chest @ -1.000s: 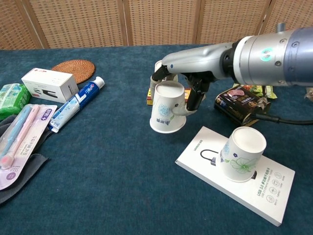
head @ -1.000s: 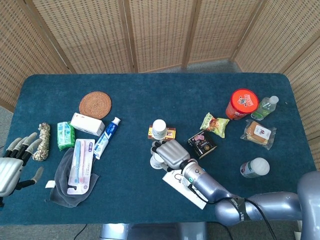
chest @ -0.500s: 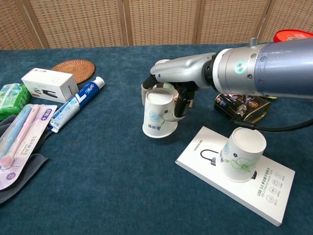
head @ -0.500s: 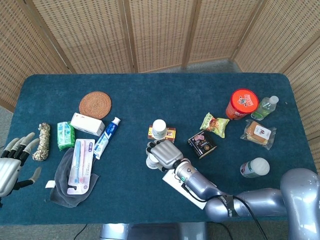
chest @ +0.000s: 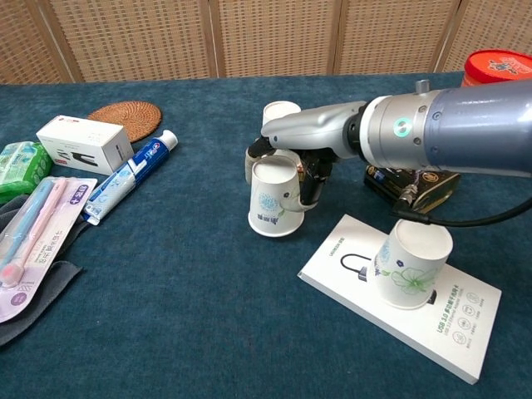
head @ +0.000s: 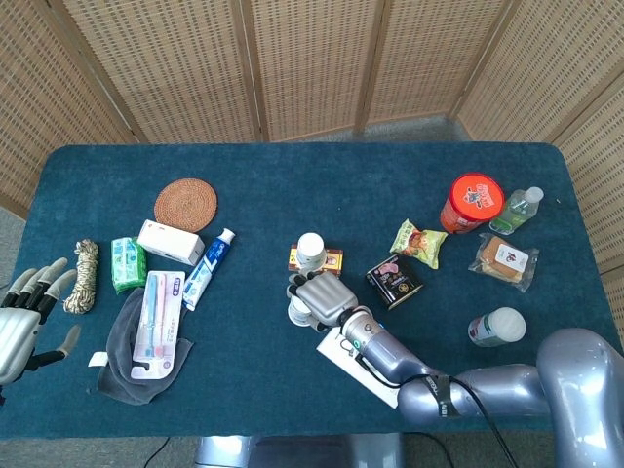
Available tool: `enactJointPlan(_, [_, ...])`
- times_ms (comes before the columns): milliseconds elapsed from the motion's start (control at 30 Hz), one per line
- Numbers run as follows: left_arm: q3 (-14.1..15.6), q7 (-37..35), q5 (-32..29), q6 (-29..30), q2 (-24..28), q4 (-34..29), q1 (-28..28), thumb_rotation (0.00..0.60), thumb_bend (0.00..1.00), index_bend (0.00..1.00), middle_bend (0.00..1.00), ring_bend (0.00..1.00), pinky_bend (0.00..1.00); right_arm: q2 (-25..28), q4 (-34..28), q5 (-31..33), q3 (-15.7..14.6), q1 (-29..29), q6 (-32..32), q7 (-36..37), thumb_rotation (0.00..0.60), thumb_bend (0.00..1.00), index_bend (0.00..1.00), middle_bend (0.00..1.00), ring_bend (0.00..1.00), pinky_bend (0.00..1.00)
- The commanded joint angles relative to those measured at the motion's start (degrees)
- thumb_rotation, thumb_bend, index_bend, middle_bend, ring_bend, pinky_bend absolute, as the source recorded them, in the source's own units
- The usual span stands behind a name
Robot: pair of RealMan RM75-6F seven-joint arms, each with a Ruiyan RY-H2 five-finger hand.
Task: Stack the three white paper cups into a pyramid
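Nearest me, one cup [chest: 409, 261] sits upside down on the white box [chest: 449, 320]. Further in, my right hand [chest: 309, 176] grips a second cup [chest: 273, 198], inverted, its rim down on or just off the surface [chest: 191, 307]; can't tell which. Third cup [chest: 279, 112] stands behind, on a small box. Left hand [head: 19, 322] idle at the surface's edge, fingers spread, holding nothing. Step: placing the first base cup. Next I'd release it, then bring another cup just beside it for the base.

Woven rattan screen [head: 312, 63] — behind a blue-clothed table [head: 292, 171].
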Motion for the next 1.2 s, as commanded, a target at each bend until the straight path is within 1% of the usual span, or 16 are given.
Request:
enactJointPlan(33, [0.0, 0.1, 0.0, -0.2, -0.1, -0.1, -0.1, 0.487, 0.5, 0.0, 0.0, 0.0, 0.01, 0.3, 0.2, -0.5, -0.3, -0.2, -0.5, 0.5, 0.6, 0.46, 0.21, 0.12, 0.08, 0.42])
enactJointPlan(300, [-0.2, 0.5, 0.3, -0.3, -0.1, -0.4, -0.4, 0.487, 0.5, 0.0, 0.0, 0.0, 0.01, 2.0, -1.3, -1.5, -1.0, -0.6, -1.1, 1.2, 0.6, 0.46, 0.13, 0.09, 0.04, 0.37])
enactJointPlan(500, [-0.3, 0.2, 0.7, -0.1, 0.1, -0.7, -0.6, 0.487, 0.5, 0.0, 0.0, 0.0, 0.01, 4.7, -4.4, -1.9, -1.1, -0.9, -0.4, 1.5, 0.6, 0.46, 0.1, 0.07, 0.01, 0.35])
enactJointPlan(767, [0.0, 0.0, 1.5, -0.3, 0.0, -0.6, -0.8, 0.484, 0.5, 0.0, 0.0, 0.0, 0.01, 8.6, -9.0, -2.1, -0.8, -1.7, 1.8, 1.8, 0.6, 0.47, 0.1, 0.08, 0.01, 0.34])
enactJointPlan(867, [0.1, -0.3, 1.5, -0.3, -0.1, -0.5, -0.8, 0.483, 0.49, 0.0, 0.0, 0.0, 0.01, 10.3, -10.5, -2.4, 0.0, -2.2, 2.7, 2.7, 0.6, 0.47, 0.1, 0.08, 0.01, 0.34])
enactJointPlan(1000, [0.3, -0.1, 2.0, -0.7, -0.2, -0.4, -1.1, 0.481, 0.5, 0.0, 0.0, 0.0, 0.01, 12.8, -11.9, -3.7, 0.9, -3.5, 4.9, 3.9, 0.6, 0.47, 0.11, 0.08, 0.01, 0.34])
enactJointPlan(1200, [0.7, 1.1, 3.4, -1.5, -0.3, -0.9, -1.7, 0.487, 0.49, 0.0, 0.0, 0.0, 0.0, 15.7, -12.9, -6.7, 1.9, -7.5, 10.3, 6.8, 0.6, 0.47, 0.12, 0.09, 0.01, 0.34])
